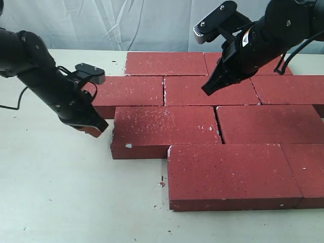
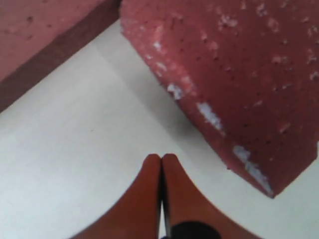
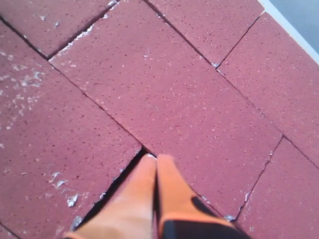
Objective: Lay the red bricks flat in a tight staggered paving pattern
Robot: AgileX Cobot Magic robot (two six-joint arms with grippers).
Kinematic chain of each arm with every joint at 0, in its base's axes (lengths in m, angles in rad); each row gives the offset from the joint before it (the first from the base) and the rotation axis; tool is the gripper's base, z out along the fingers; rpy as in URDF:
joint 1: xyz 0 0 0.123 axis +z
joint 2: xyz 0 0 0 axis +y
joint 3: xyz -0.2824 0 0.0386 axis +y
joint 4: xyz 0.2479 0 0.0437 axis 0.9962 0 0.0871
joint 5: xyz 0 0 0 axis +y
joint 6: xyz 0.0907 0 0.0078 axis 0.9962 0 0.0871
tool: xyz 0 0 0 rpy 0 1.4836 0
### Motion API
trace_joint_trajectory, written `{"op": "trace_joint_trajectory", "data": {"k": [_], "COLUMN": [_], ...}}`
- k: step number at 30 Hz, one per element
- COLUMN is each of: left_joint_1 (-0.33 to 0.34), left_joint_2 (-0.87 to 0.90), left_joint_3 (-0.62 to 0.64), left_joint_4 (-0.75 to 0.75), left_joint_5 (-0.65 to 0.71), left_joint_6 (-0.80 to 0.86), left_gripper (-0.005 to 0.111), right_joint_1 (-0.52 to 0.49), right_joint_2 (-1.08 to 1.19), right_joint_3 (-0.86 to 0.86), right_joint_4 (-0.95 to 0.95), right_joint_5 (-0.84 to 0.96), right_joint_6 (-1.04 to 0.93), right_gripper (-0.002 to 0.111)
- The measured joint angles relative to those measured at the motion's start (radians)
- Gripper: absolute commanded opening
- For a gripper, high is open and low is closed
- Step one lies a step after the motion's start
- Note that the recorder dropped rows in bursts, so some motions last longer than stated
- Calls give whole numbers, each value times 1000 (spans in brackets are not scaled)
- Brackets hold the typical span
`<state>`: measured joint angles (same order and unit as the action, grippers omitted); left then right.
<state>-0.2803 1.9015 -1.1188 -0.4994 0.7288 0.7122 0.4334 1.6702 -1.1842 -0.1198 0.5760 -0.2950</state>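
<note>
While both grippers are pinched shut and hold nothing, the paving looks to need one seam tightened.

On the left, the left gripper (image 1: 99, 126) hangs low over the table (image 1: 61, 192), just beside the end of the third-row brick (image 1: 164, 129); its wrist view shows bare table between tips and chipped corner. The red bricks (image 1: 202, 81) lie flat in four staggered rows, mostly tight, but a dark gap (image 1: 218, 124) opens at that brick's far end. I judge a sideways shove best: meet the end face low and square, so the brick slides without turning. To the right, the right gripper (image 1: 207, 91) hovers above the second row, and should keep clear or brace the neighbour.
</note>
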Motion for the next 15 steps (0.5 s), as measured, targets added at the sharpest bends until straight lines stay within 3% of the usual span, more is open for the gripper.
{"op": "trace_joint_trajectory", "data": {"k": [7,15], "left_joint_1": [-83,-103], "left_joint_2": [12,14], "left_joint_3": [-26,-26], "left_joint_4": [-3,28], "left_joint_5": [-34,-57], "left_joint_6": [2,2], "left_gripper": [0,0], "right_joint_1": [0,0], "right_joint_2": [0,0], "right_joint_3": [0,0], "right_joint_4": [3,11], "right_joint_5": [2,2], "right_joint_6": [4,4], "right_gripper": [-1,-1]}}
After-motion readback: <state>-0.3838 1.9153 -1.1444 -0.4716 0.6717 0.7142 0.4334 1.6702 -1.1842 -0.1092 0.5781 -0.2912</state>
